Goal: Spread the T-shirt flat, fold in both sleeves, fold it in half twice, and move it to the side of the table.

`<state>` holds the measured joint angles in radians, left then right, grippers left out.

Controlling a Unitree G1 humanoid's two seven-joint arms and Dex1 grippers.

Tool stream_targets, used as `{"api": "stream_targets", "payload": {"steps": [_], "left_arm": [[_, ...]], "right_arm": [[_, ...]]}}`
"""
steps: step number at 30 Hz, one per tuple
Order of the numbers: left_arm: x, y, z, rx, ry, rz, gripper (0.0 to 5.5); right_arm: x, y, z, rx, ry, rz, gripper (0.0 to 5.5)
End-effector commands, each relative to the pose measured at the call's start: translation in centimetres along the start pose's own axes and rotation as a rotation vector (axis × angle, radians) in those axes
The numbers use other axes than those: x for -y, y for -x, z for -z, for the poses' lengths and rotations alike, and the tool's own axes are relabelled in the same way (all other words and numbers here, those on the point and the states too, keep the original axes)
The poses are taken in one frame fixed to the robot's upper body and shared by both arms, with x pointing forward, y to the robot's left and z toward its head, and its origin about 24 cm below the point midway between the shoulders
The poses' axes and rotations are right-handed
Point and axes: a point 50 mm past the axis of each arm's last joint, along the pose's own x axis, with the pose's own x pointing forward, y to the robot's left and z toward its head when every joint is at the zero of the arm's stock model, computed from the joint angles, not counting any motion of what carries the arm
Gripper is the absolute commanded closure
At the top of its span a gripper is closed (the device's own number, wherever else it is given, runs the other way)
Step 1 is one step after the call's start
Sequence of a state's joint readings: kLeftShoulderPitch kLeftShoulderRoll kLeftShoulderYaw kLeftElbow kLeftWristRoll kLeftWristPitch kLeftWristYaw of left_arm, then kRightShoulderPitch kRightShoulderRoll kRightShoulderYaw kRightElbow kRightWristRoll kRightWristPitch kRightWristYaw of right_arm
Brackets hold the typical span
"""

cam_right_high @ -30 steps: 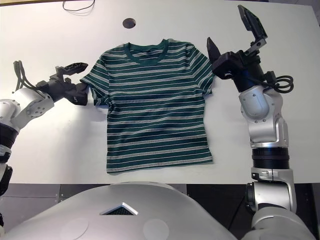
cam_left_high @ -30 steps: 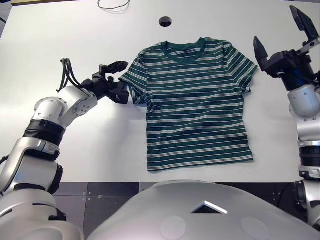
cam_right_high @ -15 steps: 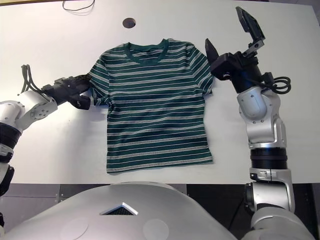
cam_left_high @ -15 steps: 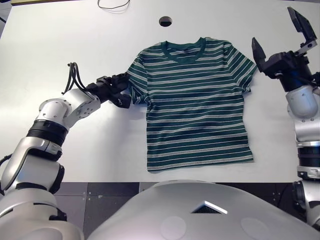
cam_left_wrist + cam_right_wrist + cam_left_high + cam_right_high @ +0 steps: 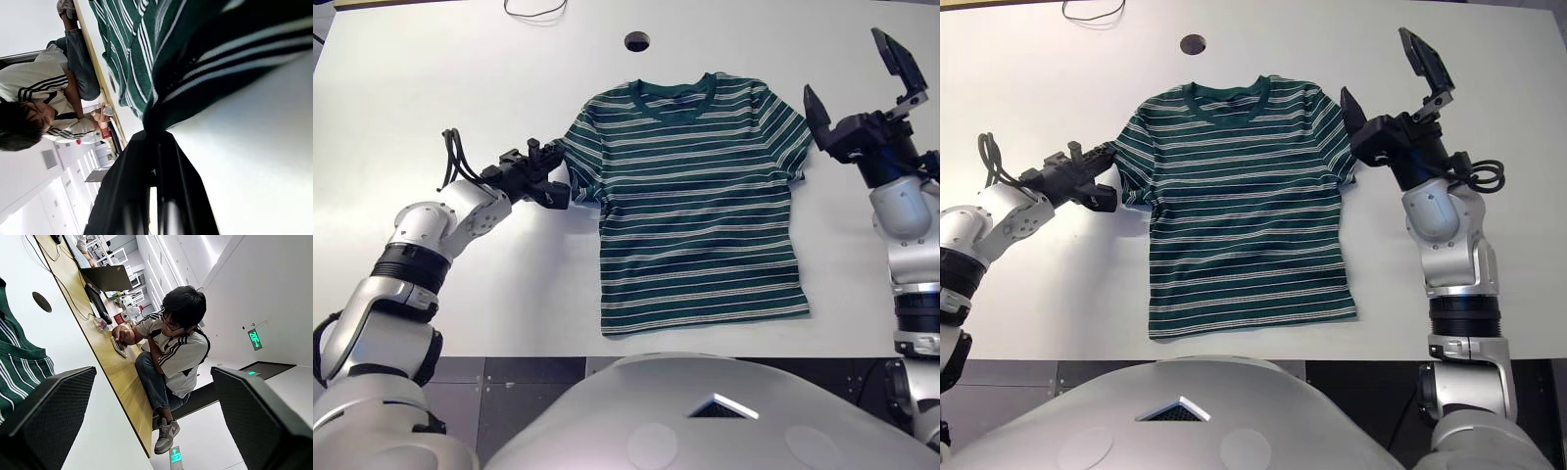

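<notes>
A dark green T-shirt (image 5: 695,206) with white stripes lies flat, face up, in the middle of the white table (image 5: 431,88), collar toward the far edge. My left gripper (image 5: 554,178) is at the shirt's left sleeve and shut on its hem. In the left wrist view the black fingers (image 5: 146,161) pinch the striped sleeve (image 5: 205,58) just above the table top. My right gripper (image 5: 1389,83) hangs open above the table beside the right sleeve (image 5: 1340,147), one finger near the cloth and the other raised. The right wrist view has the shirt's collar and shoulder by one finger (image 5: 49,406).
A round cable hole (image 5: 636,41) sits in the table behind the collar, and a black cable (image 5: 536,10) loops at the far edge. Bare table lies left and right of the shirt. The front table edge runs just below the shirt's hem.
My left gripper went from open beside the left sleeve to shut on its hem, lifting the edge slightly. The right gripper sank a little and stayed open.
</notes>
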<state>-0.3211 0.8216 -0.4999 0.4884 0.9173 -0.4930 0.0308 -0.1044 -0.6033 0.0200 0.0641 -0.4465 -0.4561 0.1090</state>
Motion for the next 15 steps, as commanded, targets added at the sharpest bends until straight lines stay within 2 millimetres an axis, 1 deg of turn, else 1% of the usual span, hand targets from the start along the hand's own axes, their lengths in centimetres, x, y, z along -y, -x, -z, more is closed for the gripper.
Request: {"api": "stream_targets", "payload": {"steps": [1,4,7,11,15], "left_arm": [[-1.2,-0.1,-1.9,0.021,0.038,-0.125,5.37],[-2.3,-0.3,-3.0,0.031,0.074,-0.226,5.37],[-3.1,-0.9,-3.0,0.010,0.087,-0.298,5.37],[-2.8,-2.0,-3.2,0.008,0.084,-0.294,5.37],[-2.2,-3.3,-4.4,0.070,0.070,-0.250,5.37]], "right_arm": [[0.0,-0.1,0.1,0.000,0.000,0.001,1.16],[-0.1,0.1,0.6,-0.022,0.000,0.000,1.16],[-0.3,0.3,1.1,-0.041,-0.001,-0.003,1.16],[-0.3,0.3,1.2,-0.044,0.001,0.000,1.16],[-0.3,0.2,1.3,-0.048,0.002,0.007,1.16]]}}
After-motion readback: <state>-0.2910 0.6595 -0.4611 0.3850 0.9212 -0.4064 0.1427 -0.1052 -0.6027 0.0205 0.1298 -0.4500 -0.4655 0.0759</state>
